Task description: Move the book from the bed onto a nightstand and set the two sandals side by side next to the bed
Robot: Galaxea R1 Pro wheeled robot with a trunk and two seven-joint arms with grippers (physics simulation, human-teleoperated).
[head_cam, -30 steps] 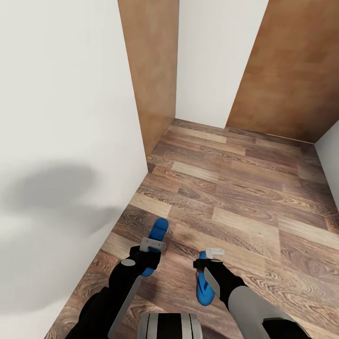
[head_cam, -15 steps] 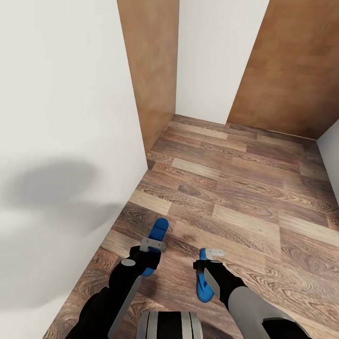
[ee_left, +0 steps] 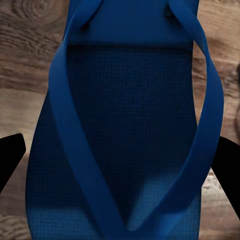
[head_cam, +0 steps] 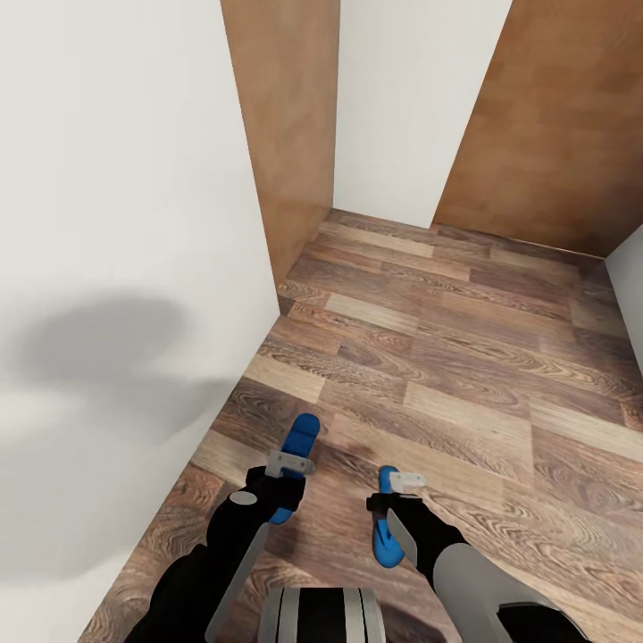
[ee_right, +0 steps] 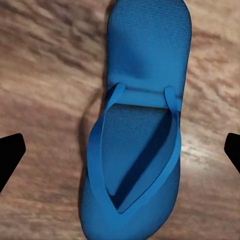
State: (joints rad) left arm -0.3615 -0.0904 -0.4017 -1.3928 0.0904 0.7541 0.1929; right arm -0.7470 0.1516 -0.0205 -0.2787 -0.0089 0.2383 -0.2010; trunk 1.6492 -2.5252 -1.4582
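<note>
Blue sandals, the left sandal (head_cam: pixel 298 449) in my left claw (head_cam: pixel 289 464) and the right sandal (head_cam: pixel 388 529) under my right claw (head_cam: pixel 407 481), have hardly moved in frame, only the right claw empty, so I judge I'm still carrying only the left one.

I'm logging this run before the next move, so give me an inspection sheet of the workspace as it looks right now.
Surface: wood-plank floor, bare between the walls.
Job's things: left sandal in the left gripper; right sandal under the right gripper; only the right one flat on the floor, straps up, apart from each other.
Clutter: nothing seen.
Grippers: left gripper holding its sandal between the fingertips; right gripper open, fingertips wide of its sandal.
Cables: nothing seen.
Surroundings: white wall close on the left, brown wooden panels ahead, another to the right.
</note>
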